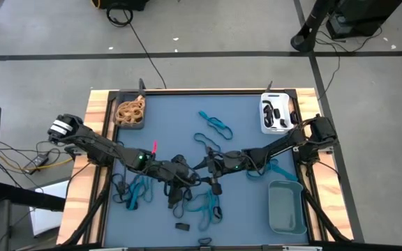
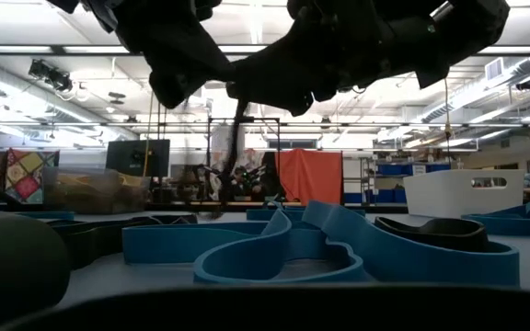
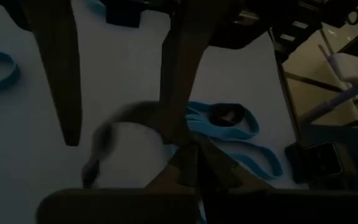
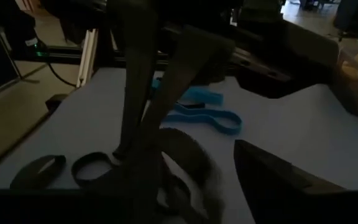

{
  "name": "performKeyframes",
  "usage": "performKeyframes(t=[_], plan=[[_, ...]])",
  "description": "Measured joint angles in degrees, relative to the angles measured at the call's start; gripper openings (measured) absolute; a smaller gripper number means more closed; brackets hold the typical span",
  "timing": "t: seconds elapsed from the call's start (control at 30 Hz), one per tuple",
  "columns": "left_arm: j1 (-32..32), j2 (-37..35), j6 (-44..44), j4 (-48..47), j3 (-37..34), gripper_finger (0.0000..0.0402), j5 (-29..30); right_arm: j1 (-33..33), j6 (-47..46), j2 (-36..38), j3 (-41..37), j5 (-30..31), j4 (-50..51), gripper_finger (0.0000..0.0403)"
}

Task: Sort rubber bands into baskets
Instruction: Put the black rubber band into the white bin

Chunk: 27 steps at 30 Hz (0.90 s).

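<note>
A black rubber band (image 3: pixel 126 121) hangs in the air over the middle of the blue mat, with my left gripper (image 1: pixel 187 174) shut on it. My right gripper (image 1: pixel 211 171) faces it from the table's right, open. Its two fingers (image 3: pixel 58 68) stand apart, and the band (image 4: pixel 188 149) shows between them. In the low view the band (image 2: pixel 237 138) dangles as a thin dark strand below both grippers. Three baskets stand on the mat: a dark one (image 1: pixel 130 111) with tan bands at the far left, a white one (image 1: pixel 276 115) with black bands at the far right, and a grey-teal one (image 1: pixel 286 207) at the near right. My left gripper pinches the black band at one spot of its loop (image 3: pixel 166 134) between its two shut fingers, slanting down from the table's left. The rest of the loop hangs slack below and beside the fingertips, lifted clear of the mat. Whether my right gripper's fingers touch the band I cannot tell.
Blue bands lie loose on the mat at the far middle (image 1: pixel 215 125), near middle (image 1: pixel 208 206) and near left (image 1: pixel 135 192). Black bands lie among them (image 4: pixel 92 167). A small dark piece (image 1: pixel 182 226) sits near the front edge. The two arms nearly meet over the mat's middle.
</note>
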State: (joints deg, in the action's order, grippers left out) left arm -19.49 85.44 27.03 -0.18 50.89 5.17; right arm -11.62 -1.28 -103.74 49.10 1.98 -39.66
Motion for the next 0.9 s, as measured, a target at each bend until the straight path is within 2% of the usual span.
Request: performKeyframes(t=[0.13,0.37,0.57,0.77,0.9], plan=[[0.0,0.1,-1.1,0.5,0.0,0.0005,0.1,0.0,0.0,-0.3,0.0,-0.5,0.6,0.0155],[0.0,0.1,-1.0,0.9,0.0,0.0006,0.9,0.0,0.2,-0.3,0.0,-0.8,1.1,0.0018],[0.5,-0.4,1.9,-2.3,0.0,0.0041,7.5,0.0,-1.8,0.3,0.0,4.4,5.5,0.0012],[1.7,-1.7,4.9,-13.2,0.1,0.0099,8.4,-0.1,-1.9,3.5,0.0,17.0,14.5,0.0007],[2.2,-2.5,7.1,-19.1,0.0,0.012,8.7,0.0,-1.7,7.9,0.0,22.4,20.0,0.0004]])
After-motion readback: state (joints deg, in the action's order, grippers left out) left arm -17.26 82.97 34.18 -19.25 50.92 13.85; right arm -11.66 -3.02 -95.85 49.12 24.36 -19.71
